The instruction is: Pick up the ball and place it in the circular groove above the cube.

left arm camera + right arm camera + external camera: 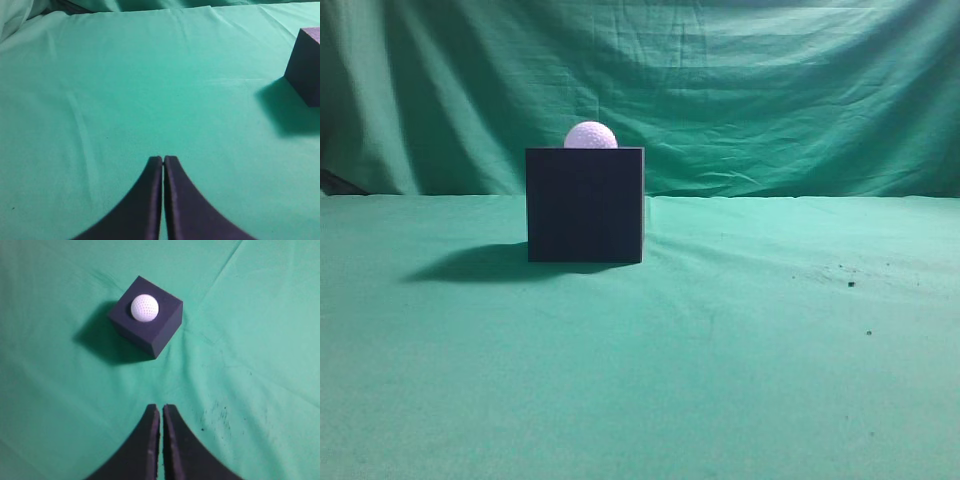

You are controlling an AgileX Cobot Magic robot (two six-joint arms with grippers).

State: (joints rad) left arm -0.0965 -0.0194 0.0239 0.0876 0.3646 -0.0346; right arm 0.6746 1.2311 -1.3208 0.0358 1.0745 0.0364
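The white dimpled ball (591, 136) sits on top of the dark cube (585, 205), partly sunk into its top. In the right wrist view the ball (144, 308) rests on the cube's (160, 330) top face. The cube's corner shows at the right edge of the left wrist view (306, 65). My left gripper (163, 160) is shut and empty above bare cloth, left of the cube. My right gripper (161, 409) is shut and empty, well back from the cube. Neither gripper shows in the exterior view.
A green cloth (720, 360) covers the table and hangs as a backdrop (770, 90). Small dark specks (851, 284) lie on the cloth right of the cube; they also show in the right wrist view (217, 412).
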